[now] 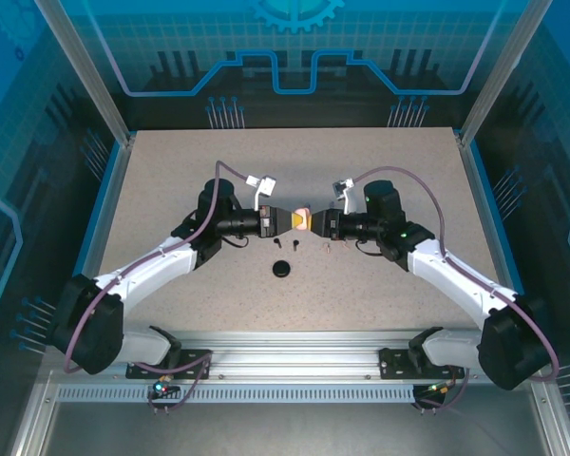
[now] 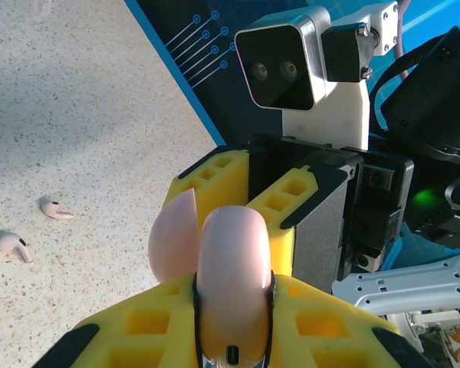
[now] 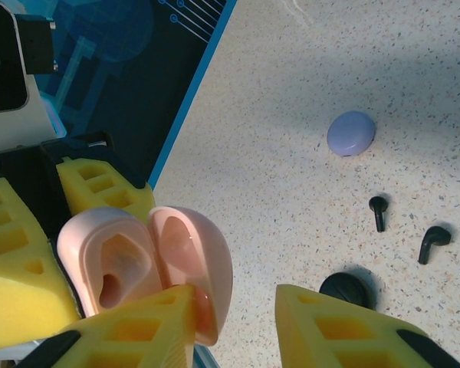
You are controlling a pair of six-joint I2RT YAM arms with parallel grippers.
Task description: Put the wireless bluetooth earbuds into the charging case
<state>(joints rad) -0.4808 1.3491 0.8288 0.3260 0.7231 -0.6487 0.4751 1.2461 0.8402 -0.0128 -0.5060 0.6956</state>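
Above the middle of the tabletop (image 1: pixel 171 171), we see the left tool (image 2: pixel 234 326) clamped tight on the open pink charging case (image 3: pixel 130 261). The right tool (image 3: pixel 234 303) has its jaws apart, 1 finger just beside the case's lid (image 3: pixel 195 261). 2 pale pink earbuds (image 2: pixel 55 208) lie loose on the tabletop, and 2 black earbuds (image 3: pixel 378 212) lie near a black case (image 3: pixel 345 287).

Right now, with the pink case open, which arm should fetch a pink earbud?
Right, I'd say. The left tool is clamped on the open pink case; the right tool stands open, holding nothing, and the pink earbuds lie nearer it.
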